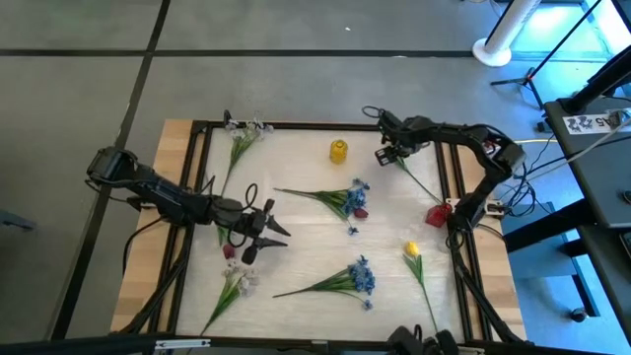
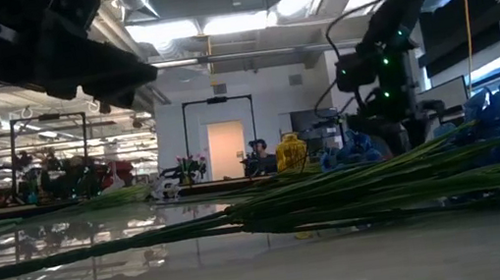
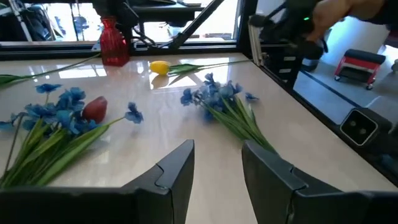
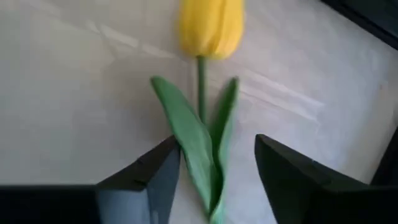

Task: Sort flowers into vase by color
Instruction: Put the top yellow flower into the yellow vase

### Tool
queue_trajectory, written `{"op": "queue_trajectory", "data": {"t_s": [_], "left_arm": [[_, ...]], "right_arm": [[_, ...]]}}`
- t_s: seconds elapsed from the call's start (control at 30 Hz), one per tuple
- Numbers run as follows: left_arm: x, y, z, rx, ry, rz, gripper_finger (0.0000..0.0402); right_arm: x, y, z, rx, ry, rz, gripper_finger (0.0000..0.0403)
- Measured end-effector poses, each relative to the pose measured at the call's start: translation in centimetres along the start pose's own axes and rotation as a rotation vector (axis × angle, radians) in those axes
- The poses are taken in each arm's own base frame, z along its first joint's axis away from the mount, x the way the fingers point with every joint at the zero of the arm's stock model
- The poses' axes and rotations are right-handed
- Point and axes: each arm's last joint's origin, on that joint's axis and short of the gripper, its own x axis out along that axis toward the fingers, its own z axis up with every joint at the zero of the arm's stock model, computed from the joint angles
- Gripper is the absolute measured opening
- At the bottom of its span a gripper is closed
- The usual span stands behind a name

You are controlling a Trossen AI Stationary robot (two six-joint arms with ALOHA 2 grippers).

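So the desk (image 1: 306,256) has flowers scattered all over it and nothing is in a vase yet. My 2 arms are both out over it.

My left tool (image 1: 271,229) hangs above the left-middle of the desk. Its fingers are apart with nothing between them, just bare desk in the gap.

My right tool (image 4: 216,149) is up at the far right corner, down over a yellow tulip (image 4: 211,25). The fingers sit partway open on either side of the stem and its 2 leaves. 1 finger looks right up against a leaf, and there's a clear gap on the other side, so I wouldn't call it a grip yet.

The rest, by size:
- 2 leafy blue clusters lie flat, 1 mid-desk (image 1: 353,197) and 1 nearer the front (image 1: 361,278).
- 2 white sprigs lie on the left side, 1 at the back edge (image 1: 246,130) and 1 at the front (image 1: 237,281).
- A second yellow tulip (image 1: 411,250) lies front right.
- A yellow vase (image 1: 338,150) stands at the back, just beside my right tool.
- A red vase (image 1: 439,213) stands by the right rail.
- A dark red bud (image 1: 360,212) is touching the mid-desk blue cluster.
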Motion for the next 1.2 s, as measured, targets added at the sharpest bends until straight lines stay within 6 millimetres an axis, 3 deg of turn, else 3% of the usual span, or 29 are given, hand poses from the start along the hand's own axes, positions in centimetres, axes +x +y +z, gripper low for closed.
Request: {"op": "queue_trajectory", "data": {"t_s": [0.23, 0.4, 0.6, 0.8, 0.97, 1.07, 1.2], "left_arm": [[0.0, 0.4, 0.2, -0.009, -0.020, 0.019, 0.0131], [0.0, 1.3, 0.3, -0.019, -0.030, 0.053, 0.0131], [-0.8, 4.1, 0.8, -0.074, -0.043, 0.150, 0.0131], [-2.1, 5.3, 1.6, -0.088, -0.055, 0.197, 0.0131], [-3.0, 6.1, 2.3, -0.085, -0.094, 0.246, 0.0131], [-3.6, 7.1, 2.5, -0.095, -0.105, 0.285, 0.0131], [-4.9, 8.9, 4.2, -0.093, -0.150, 0.281, 0.0131]], "right_arm": [[2.2, -1.0, 0.5, -0.001, 0.046, 0.047, 0.0085], [1.1, -1.1, 0.9, -0.043, -0.008, 0.079, 0.0014], [-5.0, -1.3, 1.9, -0.048, -0.280, 0.205, 0.0018], [-13.6, 1.8, 1.1, -0.152, -0.742, 0.508, 0.0010], [-19.6, 4.2, -0.1, -0.191, -1.114, 0.776, 0.0005], [-21.4, 4.8, -0.2, -0.184, -1.228, 0.948, 0.0008], [-21.9, 5.2, 0.3, -0.167, -1.278, 1.080, 0.0004]]}}
